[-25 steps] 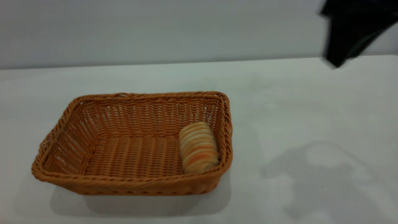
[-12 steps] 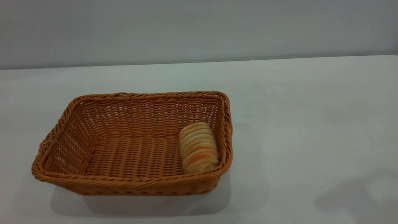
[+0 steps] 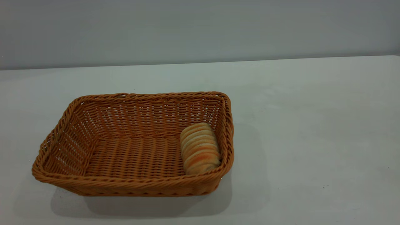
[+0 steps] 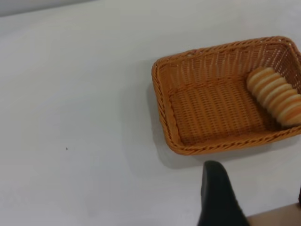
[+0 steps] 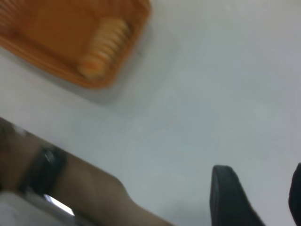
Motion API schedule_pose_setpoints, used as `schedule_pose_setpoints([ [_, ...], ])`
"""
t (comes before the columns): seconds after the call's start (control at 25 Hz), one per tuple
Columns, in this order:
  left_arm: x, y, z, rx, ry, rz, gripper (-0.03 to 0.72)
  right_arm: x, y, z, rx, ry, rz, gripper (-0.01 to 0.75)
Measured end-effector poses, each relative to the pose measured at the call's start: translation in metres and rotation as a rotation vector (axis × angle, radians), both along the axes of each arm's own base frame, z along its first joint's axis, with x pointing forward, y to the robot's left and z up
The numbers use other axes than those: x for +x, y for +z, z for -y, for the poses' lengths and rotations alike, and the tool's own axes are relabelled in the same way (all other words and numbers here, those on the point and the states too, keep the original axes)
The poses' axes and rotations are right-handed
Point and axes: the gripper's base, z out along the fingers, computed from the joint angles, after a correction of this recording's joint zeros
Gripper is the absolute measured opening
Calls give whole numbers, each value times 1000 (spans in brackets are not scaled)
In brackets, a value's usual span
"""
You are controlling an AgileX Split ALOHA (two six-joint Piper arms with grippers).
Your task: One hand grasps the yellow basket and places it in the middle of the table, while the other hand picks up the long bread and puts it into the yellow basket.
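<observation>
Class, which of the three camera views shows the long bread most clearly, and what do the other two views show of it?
The exterior view: the long bread lies sharp and close against the right end wall of the yellow basket, its crosswise ridges plain. The left wrist view shows it smaller, near the picture's edge. The right wrist view shows only a blurred pale shape.

You have no readable text, label, brand, number or sign anywhere in these views. The yellow basket (image 3: 93, 182), the long bread (image 3: 199, 148) lying in it and the table (image 3: 312, 125) all show plain surfaces, and the table's few dark specks form no characters.
</observation>
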Motion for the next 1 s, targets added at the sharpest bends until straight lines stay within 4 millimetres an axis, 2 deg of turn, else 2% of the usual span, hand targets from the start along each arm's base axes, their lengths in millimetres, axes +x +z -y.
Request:
schedule_pose_setpoints([
  [0.12,-17,-10,-1,-1,0,34,465,-30,8,10,67,26,85,355],
  [0.2,-28,-20,-1,-1,0,50,465,-46,2,16,87,40,116,355],
  [0.4,-52,-43,-1,5,-7,105,465,-73,-47,28,69,57,107,355],
  [0.56,-64,-67,-2,33,-29,131,465,-86,-89,34,41,74,89,355],
  [0.68,-68,-83,-2,50,-41,134,465,-92,-113,37,34,77,81,355],
  [0.88,-67,-104,-2,56,-44,105,465,-95,-138,39,22,75,79,355],
  [1.0,-64,-109,-2,56,-45,86,465,-95,-140,39,30,74,94,355],
])
